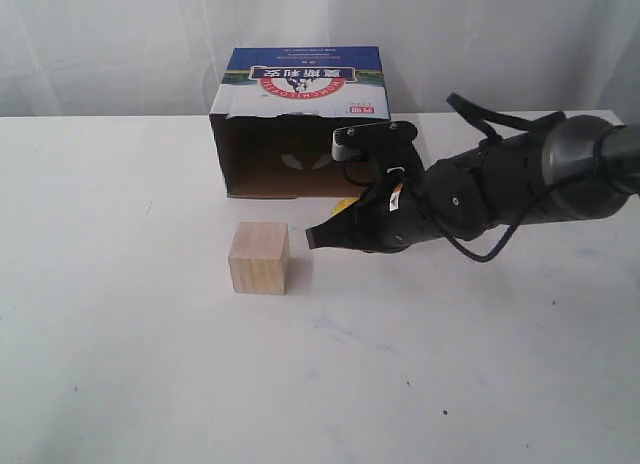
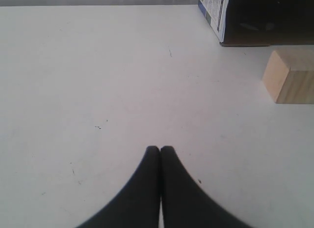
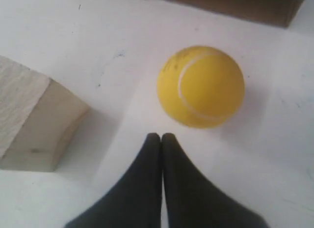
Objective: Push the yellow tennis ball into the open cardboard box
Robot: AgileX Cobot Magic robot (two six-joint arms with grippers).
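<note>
Right wrist view: right gripper (image 3: 161,135) clenched empty, ball (image 3: 201,86) just ahead but off-centre, so recentre before nudging it toward the box (image 3: 230,7).

The exterior camera stands off from the table (image 1: 120,364), raised, and looks down and across it at middling range. It faces the open cardboard box (image 1: 300,94) that stands behind my right gripper (image 1: 314,238). My left wrist camera rides low behind my left gripper (image 2: 160,149) and faces forward along it over the table. The wooden cube (image 2: 289,75) and a corner of the box lie ahead of that gripper, off to one side. My right wrist camera sits very near, peering steeply down past the right gripper's tip at the yellow tennis ball (image 3: 201,85) just ahead. All three views share the cube and the box.
</note>
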